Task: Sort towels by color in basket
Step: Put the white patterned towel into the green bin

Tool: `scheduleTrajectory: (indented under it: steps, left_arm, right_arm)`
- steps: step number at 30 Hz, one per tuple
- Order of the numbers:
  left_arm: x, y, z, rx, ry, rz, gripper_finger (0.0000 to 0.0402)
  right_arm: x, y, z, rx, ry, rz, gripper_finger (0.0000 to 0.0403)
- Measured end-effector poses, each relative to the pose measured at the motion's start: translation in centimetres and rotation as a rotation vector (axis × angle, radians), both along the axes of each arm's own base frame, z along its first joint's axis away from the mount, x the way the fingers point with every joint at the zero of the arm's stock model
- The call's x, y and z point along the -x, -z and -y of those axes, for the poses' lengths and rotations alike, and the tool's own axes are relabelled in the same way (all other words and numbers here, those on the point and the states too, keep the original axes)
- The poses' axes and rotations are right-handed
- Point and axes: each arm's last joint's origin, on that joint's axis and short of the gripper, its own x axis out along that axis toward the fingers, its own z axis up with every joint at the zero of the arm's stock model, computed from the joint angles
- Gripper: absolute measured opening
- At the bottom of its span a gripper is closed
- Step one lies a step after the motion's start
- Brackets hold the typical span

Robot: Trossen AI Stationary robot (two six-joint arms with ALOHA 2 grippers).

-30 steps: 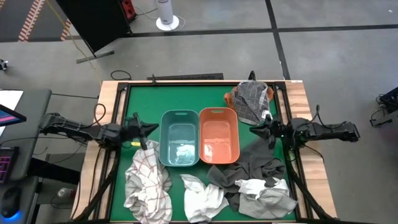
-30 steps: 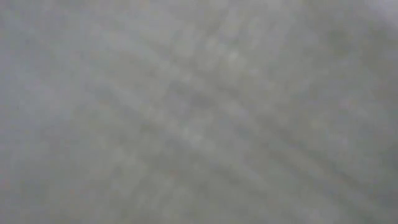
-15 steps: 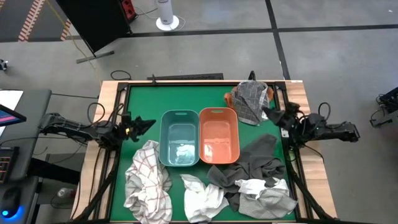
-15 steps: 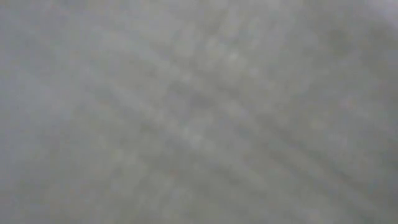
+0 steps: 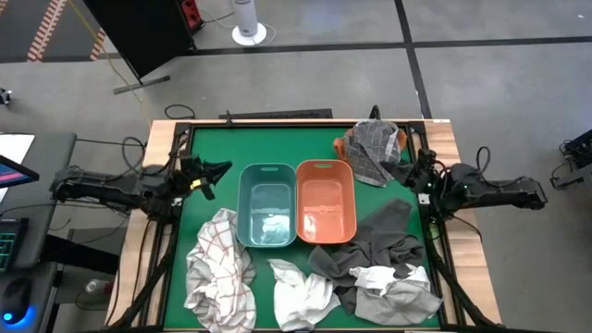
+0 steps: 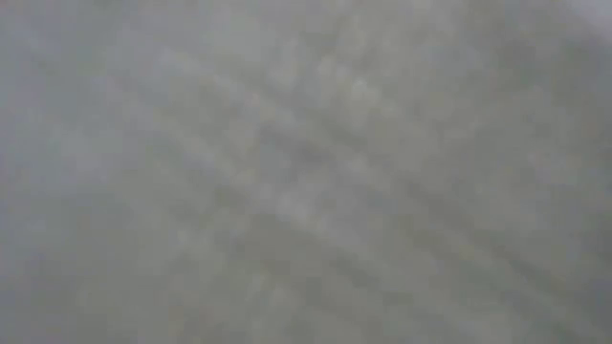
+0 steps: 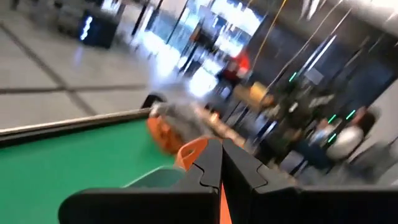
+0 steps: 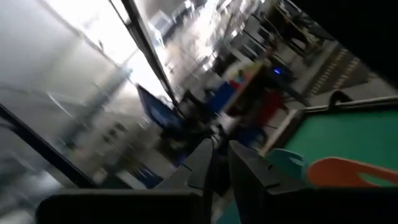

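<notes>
Green felt covers the table [image 5: 213, 199], framed by a wooden rim, with grey floor all round it; two baskets sit side by side near the middle, a teal basket [image 5: 266, 205] toward my left arm and an orange basket [image 5: 326, 201] touching it on the other side; the teal basket is empty, the pale patch on its floor just glare; the orange basket looks empty; a white towel with dark checks [image 5: 219, 268] is heaped at the near edge on the left side, a plain white towel [image 5: 301, 289] lies just beside it, and a dark grey towel [image 5: 375, 242] sprawls past that with a light grey towel [image 5: 396, 285] bunched on top of it; a grey patterned towel [image 5: 373, 151] sits at the far right corner over a rust-orange towel [image 5: 341, 146], only an edge of which shows; my left gripper [image 5: 215, 172] hangs over bare felt beside the teal basket, fingers pressed together on nothing; my right gripper [image 5: 404, 168] hovers near the patterned towel, its fingers [image 8: 205, 163] parted by a narrow slit, nothing in them; the low camera is filled by grey weave, likely cloth against the lens; I judge these towels light, limp and not slippery; they will drape and drag, so I'd pinch a raised fold or a free corner, lifting high enough that the tail clears the basket wall; stacked ones may come up together
</notes>
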Motion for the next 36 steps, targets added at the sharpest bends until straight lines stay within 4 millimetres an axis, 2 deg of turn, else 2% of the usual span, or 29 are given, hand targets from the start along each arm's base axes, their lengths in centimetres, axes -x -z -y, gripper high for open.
scheduleTrajectory:
  steps: [6,10,12,18,20,23,27,33,36]
  left_arm:
    - [-0.4,-3.3,0.3,-0.014,0.102,-0.368,0.0011]
    - [-1.0,-4.7,0.7,-0.013,0.237,-0.549,0.0058]
    - [-1.6,-4.8,1.0,0.005,0.312,-0.631,0.0091]
    - [-3.2,-1.7,2.8,0.182,0.555,-0.949,0.0187]
    - [-3.4,-0.8,3.6,0.207,0.587,-1.042,0.0205]
    - [-3.6,-0.4,5.0,0.164,0.572,-1.075,0.0214]
    - [-3.5,0.7,6.0,0.153,0.512,-1.080,0.0215]
    - [-2.9,5.9,6.5,0.256,0.464,-1.084,0.0215]
    - [-2.3,7.8,6.3,0.295,0.425,-1.104,0.0215]
  right_arm:
    - [-1.8,-4.0,0.4,0.263,0.054,-0.287,0.0076]
    - [-4.0,-6.1,1.3,0.334,0.112,-0.396,0.0090]
    - [-5.2,-6.8,1.6,0.365,0.112,-0.456,0.0109]
    - [-9.5,-7.5,2.6,0.409,0.046,-0.639,0.0194]
    - [-10.3,-7.7,2.8,0.422,0.037,-0.678,0.0222]
    - [-11.2,-7.8,3.1,0.449,0.012,-0.713,0.0249]
    - [-12.0,-7.6,3.7,0.444,-0.055,-0.710,0.0254]
    - [-12.7,-6.9,3.6,0.423,-0.116,-0.725,0.0248]
    - [-12.6,-7.0,3.3,0.415,-0.125,-0.718,0.0244]
